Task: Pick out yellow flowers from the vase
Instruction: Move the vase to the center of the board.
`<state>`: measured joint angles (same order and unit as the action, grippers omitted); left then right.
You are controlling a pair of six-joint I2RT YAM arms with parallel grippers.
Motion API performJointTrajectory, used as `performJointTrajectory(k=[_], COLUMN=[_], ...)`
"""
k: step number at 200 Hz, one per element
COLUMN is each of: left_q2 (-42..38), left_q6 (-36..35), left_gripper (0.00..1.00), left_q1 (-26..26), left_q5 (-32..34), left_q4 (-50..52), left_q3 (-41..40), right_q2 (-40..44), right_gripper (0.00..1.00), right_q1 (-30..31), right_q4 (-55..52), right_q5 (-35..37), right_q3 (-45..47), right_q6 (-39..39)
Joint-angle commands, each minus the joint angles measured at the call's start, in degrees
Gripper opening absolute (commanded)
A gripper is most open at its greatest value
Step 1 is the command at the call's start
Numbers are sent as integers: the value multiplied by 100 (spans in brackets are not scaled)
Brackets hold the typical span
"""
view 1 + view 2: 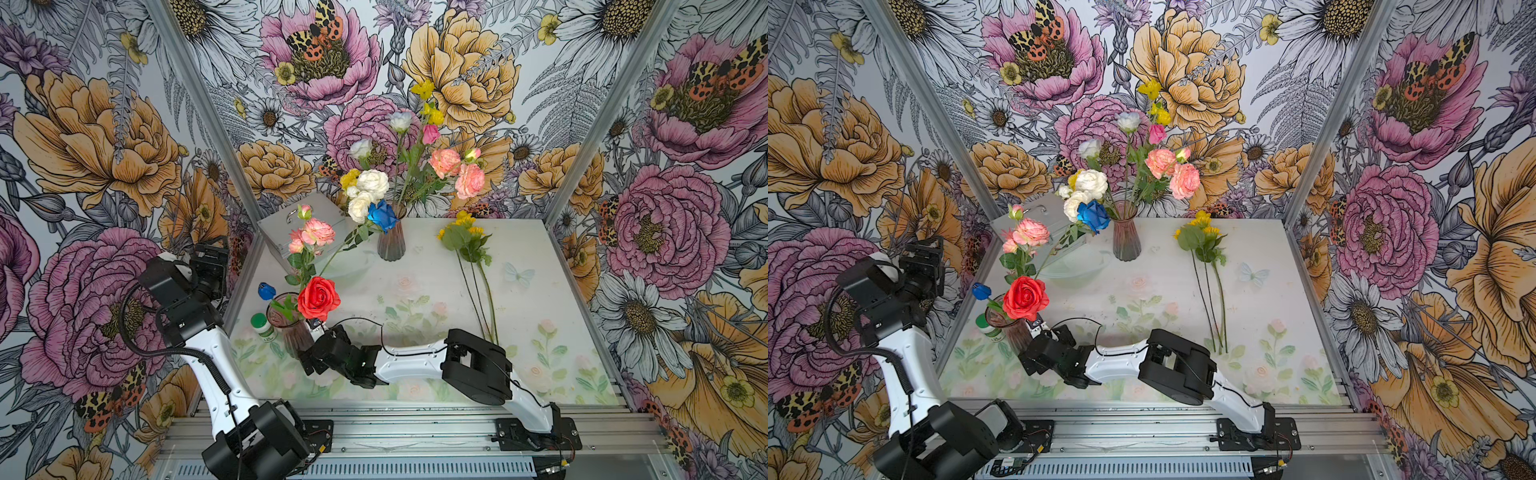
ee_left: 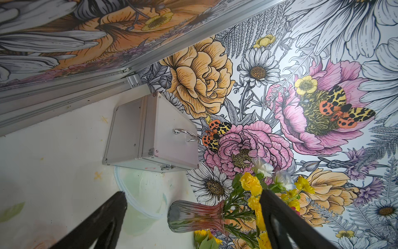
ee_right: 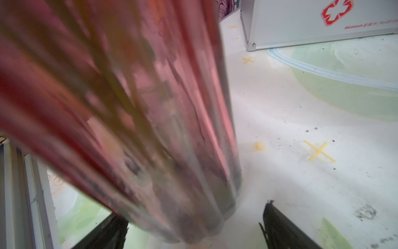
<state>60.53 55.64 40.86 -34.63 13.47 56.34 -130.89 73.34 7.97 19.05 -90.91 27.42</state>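
Observation:
A ribbed pink-tinted vase at the back middle of the table holds white and pink roses. It also holds yellow flowers: a tall spray and a low head. More yellow flowers lie flat on the table at right, stems toward me. A second vase at front left holds a red rose and pink roses. My right gripper is open, its jaws either side of this vase's base. My left gripper is open, empty and raised at far left, facing the back vase.
A silver case stands at the back left corner, with a pale blue and green print on the table in front of it. A green-capped white bottle sits just left of the front vase. Aluminium posts and floral-papered walls close in the table on three sides.

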Motion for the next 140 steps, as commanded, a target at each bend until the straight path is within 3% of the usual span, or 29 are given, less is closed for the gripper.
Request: performJointTrajectory(k=[1,140], left_q2=[-78,-99], left_q6=[44,-35], left_gripper=[99,99], left_q1=[93,248], left_q5=[-158,-193], left_q4=[-20,-16], left_q3=[201,297], right_q2=[-245,-1004], right_gripper=[97,96], right_q1=[-182,-661], right_q4=[-202,-906], right_q5=[283,-206], right_q3=[-300,-1661], right_q6=[97,-273])
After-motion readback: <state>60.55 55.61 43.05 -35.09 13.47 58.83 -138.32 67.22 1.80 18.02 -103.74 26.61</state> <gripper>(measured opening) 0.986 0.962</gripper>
